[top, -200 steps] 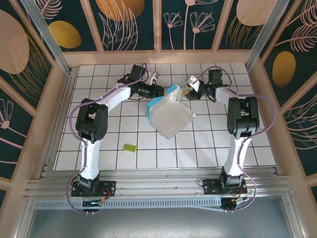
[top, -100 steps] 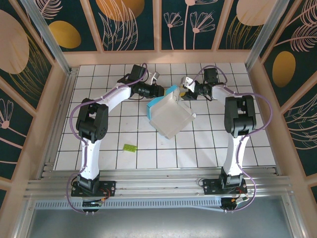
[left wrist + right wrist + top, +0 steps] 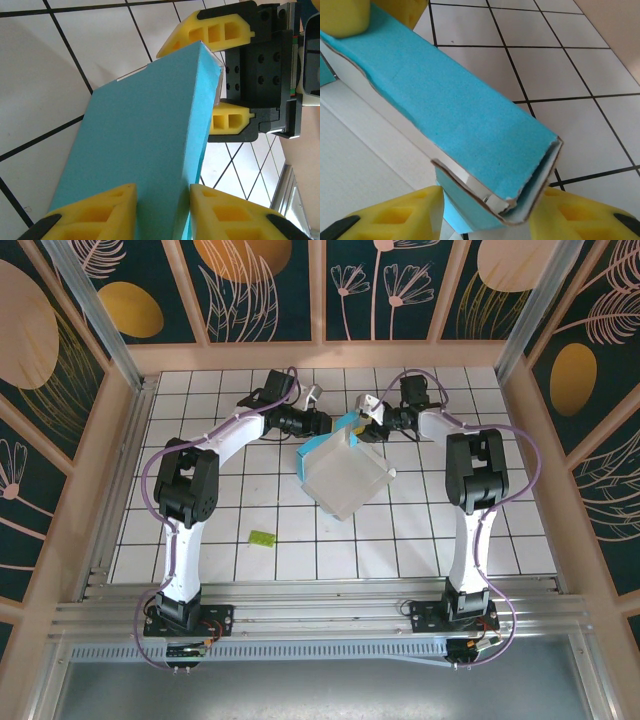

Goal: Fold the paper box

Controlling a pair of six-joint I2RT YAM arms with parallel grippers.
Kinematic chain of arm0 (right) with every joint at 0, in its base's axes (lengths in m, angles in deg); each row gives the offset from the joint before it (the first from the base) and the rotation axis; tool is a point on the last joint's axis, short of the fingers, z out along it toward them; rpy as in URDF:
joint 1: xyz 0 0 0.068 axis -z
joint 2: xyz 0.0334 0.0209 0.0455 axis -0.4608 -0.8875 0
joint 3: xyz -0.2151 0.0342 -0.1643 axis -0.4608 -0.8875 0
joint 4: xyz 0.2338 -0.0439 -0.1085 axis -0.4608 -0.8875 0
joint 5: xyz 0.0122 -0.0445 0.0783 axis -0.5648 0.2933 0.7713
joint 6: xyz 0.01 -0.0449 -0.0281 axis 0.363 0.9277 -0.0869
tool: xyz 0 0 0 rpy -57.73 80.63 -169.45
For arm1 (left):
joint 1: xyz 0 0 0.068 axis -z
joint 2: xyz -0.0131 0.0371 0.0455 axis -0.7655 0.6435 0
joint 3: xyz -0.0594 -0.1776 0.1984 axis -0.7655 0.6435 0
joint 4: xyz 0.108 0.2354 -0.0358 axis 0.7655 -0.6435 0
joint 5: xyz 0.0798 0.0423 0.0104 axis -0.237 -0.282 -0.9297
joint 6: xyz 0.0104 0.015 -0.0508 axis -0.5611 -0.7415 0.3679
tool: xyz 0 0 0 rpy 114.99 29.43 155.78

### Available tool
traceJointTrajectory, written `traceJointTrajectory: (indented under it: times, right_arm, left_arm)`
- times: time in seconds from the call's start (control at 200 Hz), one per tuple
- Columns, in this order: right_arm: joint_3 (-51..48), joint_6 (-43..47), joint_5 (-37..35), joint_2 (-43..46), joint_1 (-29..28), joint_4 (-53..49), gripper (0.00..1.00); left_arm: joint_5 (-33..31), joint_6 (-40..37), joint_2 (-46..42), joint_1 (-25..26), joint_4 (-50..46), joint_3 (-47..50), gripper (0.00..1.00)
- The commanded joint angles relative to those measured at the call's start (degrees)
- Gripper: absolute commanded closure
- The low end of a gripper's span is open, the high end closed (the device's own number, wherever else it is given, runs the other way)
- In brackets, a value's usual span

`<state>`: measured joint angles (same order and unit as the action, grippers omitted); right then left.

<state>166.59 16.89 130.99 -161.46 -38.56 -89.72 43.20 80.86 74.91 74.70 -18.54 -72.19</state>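
Right gripper (image 3: 372, 421) nearer, both grippers at paper box (image 3: 343, 474) far edge.

floor: white tiles (image 3: 250, 495) (black grid) | walls: floral panels (image 3: 270, 290)

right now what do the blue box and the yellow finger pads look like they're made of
The paper box looks like thin card: matte turquoise outside, white inside, with a thin, slightly ragged layered edge at its open end. The yellow finger pads look like moulded or printed plastic, possibly rubbery: smooth, uniform colour, with hollow rectangular cells; the pictures leave open which.
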Motion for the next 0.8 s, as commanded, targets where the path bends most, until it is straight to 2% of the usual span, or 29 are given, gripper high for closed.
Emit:
traceJointTrajectory:
  times: [0.0,0.165,0.415,0.491,0.601,0.726,0.791]
  right_arm:
    - [1.3,-3.9,-1.7,-1.2,-1.0,0.7,0.55]
    - [0.5,-8.9,-6.4,-1.3,-1.9,4.8,0.63]
    - [-1.2,-11.5,-9.3,-0.7,-3.1,6.8,0.74]
    - [-2.3,-15.2,-14.0,-0.6,-3.9,9.7,0.82]
    - [-4.1,-20.0,-25.1,-0.7,-5.9,13.5,0.85]
    - [-8.2,-22.6,-30.9,0.1,-7.4,19.0,0.89]
    - [-9.7,-23.7,-32.6,0.5,-8.1,20.7,0.87]
  left_arm:
    - [0.3,-0.1,1.4,0.1,-1.3,-0.8,0.68]
    - [0.4,-0.1,1.1,0.1,-1.2,-0.7,0.68]
    - [0.5,0.1,1.2,0.1,-0.9,-0.2,0.68]
    - [0.6,0.3,1.0,0.1,-0.7,0.0,0.68]
    - [0.6,0.7,0.9,0.1,0.0,0.4,0.68]
    - [0.6,0.9,0.7,0.1,0.2,0.8,0.68]
    - [0.6,0.8,0.6,0.1,0.2,0.8,0.68]
